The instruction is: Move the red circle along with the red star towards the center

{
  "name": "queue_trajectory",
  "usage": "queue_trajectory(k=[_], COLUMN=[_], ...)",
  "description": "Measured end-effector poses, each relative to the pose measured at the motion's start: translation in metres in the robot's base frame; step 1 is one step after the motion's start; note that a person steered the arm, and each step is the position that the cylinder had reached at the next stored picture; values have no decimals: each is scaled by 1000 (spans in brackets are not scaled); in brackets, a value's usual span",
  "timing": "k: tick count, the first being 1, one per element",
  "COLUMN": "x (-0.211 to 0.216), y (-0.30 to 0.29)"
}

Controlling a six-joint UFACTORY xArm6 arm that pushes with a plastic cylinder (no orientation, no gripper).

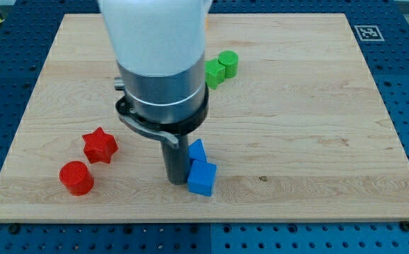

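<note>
Standing just beside the two blue blocks [200, 169] on their view's-left side, my tip [175, 182] has no pincer to open or close; it is a bare rod. Well to the view's left of those blue blocks sit the red star [99, 145] and, just below-left of it, the red circle [75, 178], untouched. I judge the approach step is in hand: next I must circle round behind the red pair's far left side and push rightward.

Upper blue block [197, 150] and green blocks [222, 68] partly behind the arm [160, 70]
</note>
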State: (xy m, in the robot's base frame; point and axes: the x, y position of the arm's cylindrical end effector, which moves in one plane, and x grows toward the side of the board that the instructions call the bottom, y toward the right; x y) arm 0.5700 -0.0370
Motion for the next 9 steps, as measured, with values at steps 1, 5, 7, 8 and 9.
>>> queue_trajectory(k=[1,5,7,8,9], x=[1,16,22,40,48], y=[-10,-83,-83,-84,-94])
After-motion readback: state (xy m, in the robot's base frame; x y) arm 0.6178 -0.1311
